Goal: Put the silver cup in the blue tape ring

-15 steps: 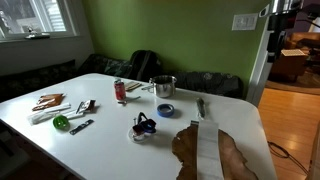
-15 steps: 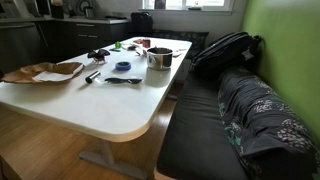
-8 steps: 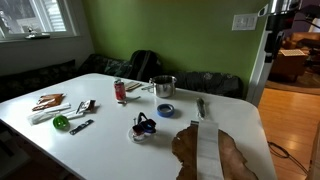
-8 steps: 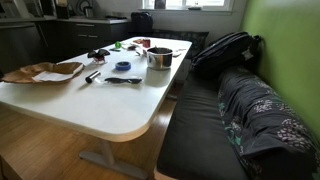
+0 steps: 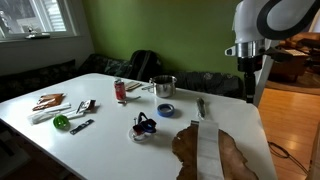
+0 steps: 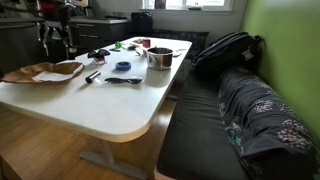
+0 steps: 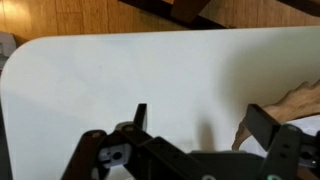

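Note:
The silver cup stands upright near the back of the white table; it also shows in an exterior view. The blue tape ring lies flat just in front of it, apart from it, and shows in the exterior view from the table's end. My gripper hangs over the table's corner, well away from the cup, and shows in an exterior view. In the wrist view my gripper is open and empty above bare table top.
A sheet of brown paper lies on the table near my gripper, seen also in the wrist view. A red can, a green object and small tools lie around. A black backpack sits on the bench.
My arm has moved lower and now hangs over the table's corner. The cup and tape ring have not moved.

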You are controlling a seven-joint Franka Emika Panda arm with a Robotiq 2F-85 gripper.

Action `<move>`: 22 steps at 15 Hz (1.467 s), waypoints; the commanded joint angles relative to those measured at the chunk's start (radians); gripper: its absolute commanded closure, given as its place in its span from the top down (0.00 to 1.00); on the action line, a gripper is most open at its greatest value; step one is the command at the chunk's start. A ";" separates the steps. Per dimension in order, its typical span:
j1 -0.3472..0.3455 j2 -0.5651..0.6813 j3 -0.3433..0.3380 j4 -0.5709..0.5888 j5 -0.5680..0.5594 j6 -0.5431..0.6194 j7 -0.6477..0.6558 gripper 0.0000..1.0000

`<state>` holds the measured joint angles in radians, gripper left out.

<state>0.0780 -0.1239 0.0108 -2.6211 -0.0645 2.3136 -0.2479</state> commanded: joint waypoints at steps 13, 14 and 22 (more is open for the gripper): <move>0.059 0.304 0.111 0.145 0.610 0.579 -0.591 1.00; 0.045 0.340 0.131 0.161 0.653 0.581 -0.669 1.00; -0.034 0.413 0.174 0.205 0.578 0.457 -0.574 1.00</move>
<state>0.1051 0.2880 0.1270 -2.4132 0.5518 2.7639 -0.8502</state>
